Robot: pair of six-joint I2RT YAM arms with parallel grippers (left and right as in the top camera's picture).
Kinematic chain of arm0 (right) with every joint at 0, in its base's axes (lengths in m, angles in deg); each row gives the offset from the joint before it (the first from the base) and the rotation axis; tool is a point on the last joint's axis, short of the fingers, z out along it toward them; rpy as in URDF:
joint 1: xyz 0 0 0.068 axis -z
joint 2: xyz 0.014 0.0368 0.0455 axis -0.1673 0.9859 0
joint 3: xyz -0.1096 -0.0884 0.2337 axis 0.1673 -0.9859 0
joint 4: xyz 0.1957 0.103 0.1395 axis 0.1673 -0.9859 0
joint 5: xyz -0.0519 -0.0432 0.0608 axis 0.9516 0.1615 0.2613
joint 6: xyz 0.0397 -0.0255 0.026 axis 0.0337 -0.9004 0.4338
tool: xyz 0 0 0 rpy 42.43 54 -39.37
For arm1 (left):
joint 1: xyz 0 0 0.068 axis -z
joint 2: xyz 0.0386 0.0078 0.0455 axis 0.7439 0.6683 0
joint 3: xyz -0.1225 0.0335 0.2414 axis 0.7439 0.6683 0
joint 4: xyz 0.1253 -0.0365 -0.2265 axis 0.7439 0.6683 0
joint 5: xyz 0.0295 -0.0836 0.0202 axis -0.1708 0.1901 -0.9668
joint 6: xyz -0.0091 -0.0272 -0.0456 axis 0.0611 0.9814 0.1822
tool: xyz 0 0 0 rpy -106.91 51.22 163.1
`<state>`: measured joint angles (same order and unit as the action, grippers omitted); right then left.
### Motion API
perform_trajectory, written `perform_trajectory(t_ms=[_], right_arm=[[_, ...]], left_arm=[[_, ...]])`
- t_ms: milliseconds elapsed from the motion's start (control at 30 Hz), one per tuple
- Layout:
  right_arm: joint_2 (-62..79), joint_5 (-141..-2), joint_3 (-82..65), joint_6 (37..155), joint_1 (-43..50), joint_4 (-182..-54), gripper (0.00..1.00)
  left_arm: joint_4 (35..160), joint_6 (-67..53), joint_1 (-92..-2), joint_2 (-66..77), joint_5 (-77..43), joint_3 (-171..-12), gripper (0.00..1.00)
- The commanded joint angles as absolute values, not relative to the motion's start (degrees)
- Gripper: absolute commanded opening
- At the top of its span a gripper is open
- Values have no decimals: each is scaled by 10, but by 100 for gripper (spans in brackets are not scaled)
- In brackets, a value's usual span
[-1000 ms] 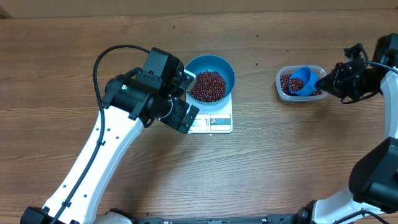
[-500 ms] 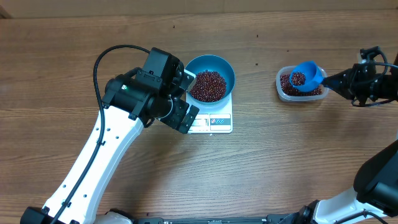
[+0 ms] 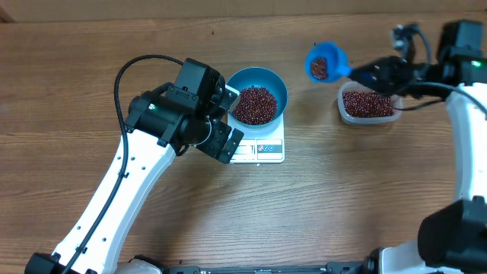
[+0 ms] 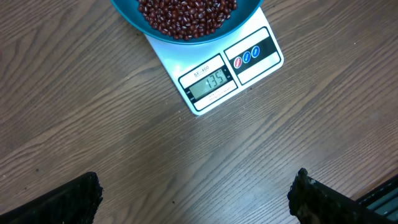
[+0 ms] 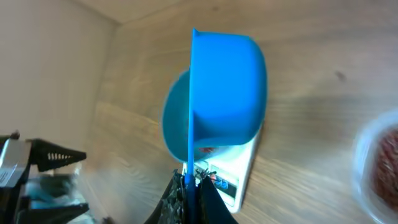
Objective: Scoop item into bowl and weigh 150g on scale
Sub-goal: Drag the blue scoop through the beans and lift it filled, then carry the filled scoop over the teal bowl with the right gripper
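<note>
The blue bowl (image 3: 270,82) stands on the white scale (image 3: 268,148) and holds a heap of red-brown beans (image 3: 254,105). In the left wrist view the scale's display (image 4: 210,81) reads 135. My left gripper (image 4: 196,182) is open over bare table in front of the scale, with nothing between its fingers. My right gripper (image 3: 365,74) is shut on the handle of a small blue scoop (image 3: 323,64). The scoop carries some beans and hangs in the air between the bowl and the tub. In the right wrist view the scoop (image 5: 227,87) hides most of the bowl (image 5: 173,127).
A clear plastic tub (image 3: 368,104) with more beans sits right of the scale, below the right arm. My left arm (image 3: 163,122) lies along the bowl's left side. The table is wood all round.
My right gripper has lifted the filled scoop out of the tub and carried it left, toward the bowl. The left arm, bowl and scale have not moved.
</note>
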<state>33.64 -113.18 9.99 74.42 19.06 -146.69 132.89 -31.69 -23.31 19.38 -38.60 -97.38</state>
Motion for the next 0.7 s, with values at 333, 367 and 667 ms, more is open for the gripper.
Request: perform_trajectory(t_ms=[333,367,667], right_arm=[[315,-921,118,764,2,-1397,4],[315,-913,118,757,-5,-1397,4],[315,-846,118,691,-66,-1396,4]], left_arm=[[1327,-315,-229,197,-388,-976,100],[1327,-315,-229,197,-388,-976,100],[1327,-315,-229,197,-388,-976,100]])
